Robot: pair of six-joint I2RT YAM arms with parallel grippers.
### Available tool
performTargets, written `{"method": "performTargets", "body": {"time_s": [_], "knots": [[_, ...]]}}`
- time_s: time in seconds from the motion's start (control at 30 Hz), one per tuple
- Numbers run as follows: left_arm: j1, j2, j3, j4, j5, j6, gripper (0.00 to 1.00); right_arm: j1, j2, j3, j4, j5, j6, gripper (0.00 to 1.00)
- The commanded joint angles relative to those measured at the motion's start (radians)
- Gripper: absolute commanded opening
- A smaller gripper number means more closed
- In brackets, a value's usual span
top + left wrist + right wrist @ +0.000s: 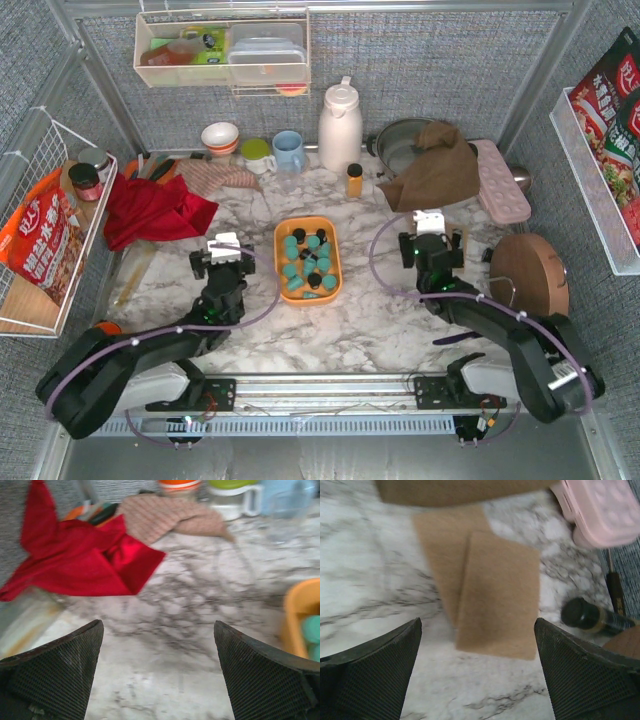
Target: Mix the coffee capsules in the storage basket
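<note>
Two end effectors hung low over the marble worktop, one on each side of the task's things. The left end effector had its jaws spread wide and held nothing. Its own camera showed bare marble between the two dark fingers. The right end effector was just as wide apart and just as empty.

Between them, at the centre of the top view, lay the storage basket, with its long axis running up and down the frame. The coffee capsules sat inside it, mostly teal with a few black, and none lay out on the marble that I could see.

The basket lay to the right of the left end effector and roughly level with it in the frame. It lay to the left of the right end effector, roughly level with it. The gap looked shorter on the left side, so I judged the left arm the nearer one.

The wrist views agreed: the orange rim and a teal capsule showed at the right edge of the left wrist view. The right wrist view held only a tan cloth, a pink tray and a small dark-capped bottle. A reach into the basket therefore called for a sideways swing toward the frame's centre, not a straight push ahead
</note>
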Motion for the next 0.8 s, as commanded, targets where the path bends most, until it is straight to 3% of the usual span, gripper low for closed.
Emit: {"method": "performTargets", "body": {"time_s": [0.0, 0.1, 0.2, 0.27, 0.33, 0.4, 0.53, 0.6, 0.7, 0.77], "knots": [[0.057, 0.110, -0.038, 0.343, -0.132, 0.212, 1.00, -0.138, 0.108, -0.028, 0.158, -0.060, 0.067, 0.99], [0.105, 0.179, -0.028, 0.398, -0.114, 0.317, 1.00, -0.182, 0.155, 0.011, 0.126, -0.050, 0.112, 0.99], [0.213, 0.265, -0.051, 0.419, -0.084, 0.240, 1.00, -0.210, 0.196, 0.010, 0.212, -0.076, 0.090, 0.99], [0.271, 0.336, -0.109, 0.573, -0.074, 0.225, 1.00, -0.216, 0.227, 0.023, 0.243, -0.074, 0.074, 0.99], [0.267, 0.378, -0.127, 0.692, -0.055, 0.275, 1.00, -0.228, 0.306, -0.044, 0.482, -0.091, 0.041, 0.99], [0.272, 0.398, -0.131, 0.733, -0.028, 0.285, 1.00, -0.235, 0.264, -0.069, 0.434, -0.104, 0.077, 0.99], [0.295, 0.457, -0.114, 0.791, 0.072, 0.316, 1.00, -0.286, 0.363, -0.116, 0.635, -0.227, 0.069, 0.99], [0.305, 0.511, -0.079, 0.785, 0.086, 0.358, 1.00, -0.292, 0.315, -0.077, 0.472, -0.338, 0.058, 0.99], [0.327, 0.594, -0.058, 0.841, 0.138, 0.413, 1.00, -0.316, 0.341, -0.105, 0.566, -0.433, 0.033, 0.99], [0.354, 0.560, -0.073, 0.822, 0.156, 0.378, 1.00, -0.320, 0.317, -0.097, 0.514, -0.457, 0.030, 0.99]]}}
